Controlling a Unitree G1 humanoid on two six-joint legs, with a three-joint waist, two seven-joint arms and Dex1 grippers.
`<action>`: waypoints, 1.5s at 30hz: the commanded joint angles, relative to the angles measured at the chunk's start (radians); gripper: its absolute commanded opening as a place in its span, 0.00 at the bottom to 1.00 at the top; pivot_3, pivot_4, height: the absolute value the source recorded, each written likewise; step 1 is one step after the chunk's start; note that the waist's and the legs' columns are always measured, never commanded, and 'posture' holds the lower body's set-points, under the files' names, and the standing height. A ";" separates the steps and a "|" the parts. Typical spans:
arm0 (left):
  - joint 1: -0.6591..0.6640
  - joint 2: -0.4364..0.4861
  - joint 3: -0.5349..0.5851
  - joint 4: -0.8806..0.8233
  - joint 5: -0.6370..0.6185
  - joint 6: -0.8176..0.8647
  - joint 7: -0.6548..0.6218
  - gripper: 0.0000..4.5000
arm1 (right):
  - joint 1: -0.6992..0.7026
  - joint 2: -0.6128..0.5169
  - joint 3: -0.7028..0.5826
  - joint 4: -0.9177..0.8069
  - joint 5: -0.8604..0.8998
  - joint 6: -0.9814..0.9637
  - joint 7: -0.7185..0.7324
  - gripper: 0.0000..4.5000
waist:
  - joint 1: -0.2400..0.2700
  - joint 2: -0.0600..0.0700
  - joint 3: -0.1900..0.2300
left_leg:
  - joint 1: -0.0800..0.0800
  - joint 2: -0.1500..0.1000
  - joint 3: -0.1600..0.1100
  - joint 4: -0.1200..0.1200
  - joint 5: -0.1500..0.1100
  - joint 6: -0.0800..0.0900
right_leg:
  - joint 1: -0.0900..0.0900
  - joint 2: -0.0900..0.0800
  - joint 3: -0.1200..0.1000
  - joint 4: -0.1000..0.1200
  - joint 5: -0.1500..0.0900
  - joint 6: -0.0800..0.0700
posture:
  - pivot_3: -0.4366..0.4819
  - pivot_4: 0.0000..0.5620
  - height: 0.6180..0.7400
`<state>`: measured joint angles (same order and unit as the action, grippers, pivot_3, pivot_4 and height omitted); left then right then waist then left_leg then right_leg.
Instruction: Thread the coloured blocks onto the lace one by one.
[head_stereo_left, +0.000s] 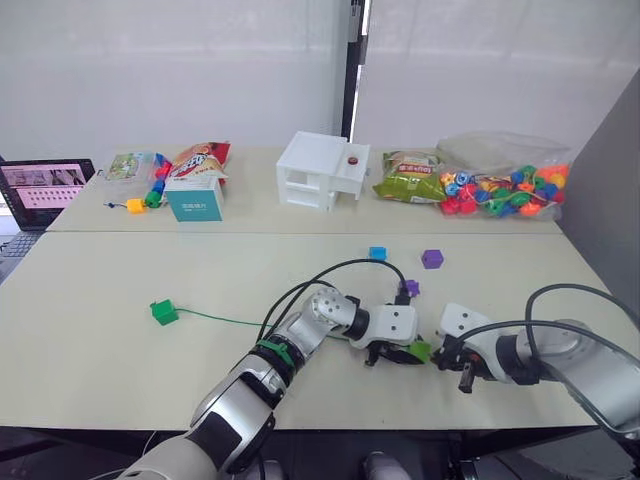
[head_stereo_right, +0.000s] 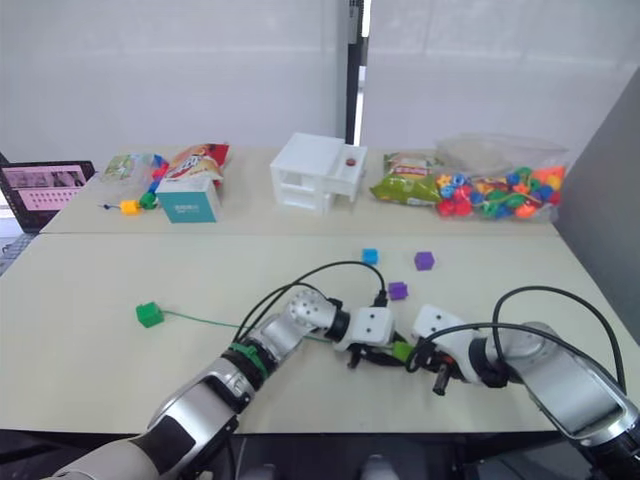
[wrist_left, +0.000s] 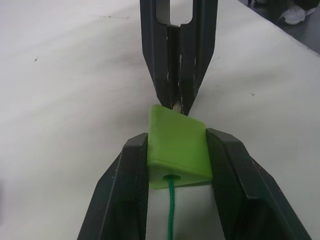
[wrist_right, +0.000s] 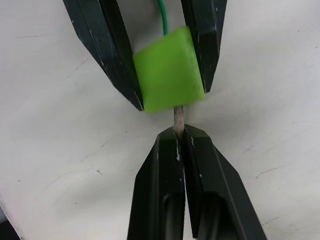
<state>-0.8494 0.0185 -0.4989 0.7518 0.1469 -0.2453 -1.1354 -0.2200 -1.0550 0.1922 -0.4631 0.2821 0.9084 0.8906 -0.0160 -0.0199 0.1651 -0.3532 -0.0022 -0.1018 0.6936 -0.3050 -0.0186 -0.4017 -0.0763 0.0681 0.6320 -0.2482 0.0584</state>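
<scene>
Two robot grippers meet low over the desk (head_stereo_left: 120, 340): left gripper (wrist_left: 176, 165) clamps the light green wedge (wrist_left: 177, 152), right gripper (wrist_right: 181, 135) pinches the lace (head_stereo_left: 215, 318) tip poking through, ready to pull.

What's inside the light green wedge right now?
The lace enters the wedge hole; its brownish tip exits the far side, pinched by the right tool. The stretch inside is hidden.
</scene>
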 joint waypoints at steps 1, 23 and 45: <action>0.024 0.068 0.003 -0.063 0.008 0.003 -0.030 0.27 | -0.016 -0.008 0.036 0.062 -0.041 -0.017 0.010 0.00 | -0.002 0.000 0.000 | 0.000 0.000 0.000 0.000 0.000 0.000 | 0.000 0.000 0.000 0.000 0.000 0.000 | 0.48 0.27 1.00; 0.353 0.803 0.338 -0.352 -0.147 0.063 -0.110 0.27 | -0.252 0.090 0.171 0.235 -0.126 -0.144 0.151 0.00 | -0.034 0.001 0.000 | 0.002 0.001 0.000 -0.002 0.000 0.000 | -0.006 0.001 0.000 0.010 0.000 -0.001 | 0.48 0.27 1.00; 0.084 0.918 0.457 -0.019 -0.227 0.076 -0.191 0.85 | -0.266 0.104 0.165 0.257 -0.178 -0.192 0.234 0.00 | -0.025 -0.002 0.001 | -0.001 0.001 0.000 -0.003 0.000 0.000 | -0.010 0.000 0.000 0.014 0.000 -0.001 | 0.48 0.27 1.00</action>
<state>-0.7171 0.9345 -0.0804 0.7841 -0.0236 -0.2051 -1.2981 -0.4971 -0.9432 0.3527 -0.1851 0.1025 0.7098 1.1142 -0.0411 -0.0216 0.1660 -0.3552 -0.0014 -0.1019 0.6915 -0.3051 -0.0188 -0.4124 -0.0765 0.0674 0.6471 -0.2485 0.0570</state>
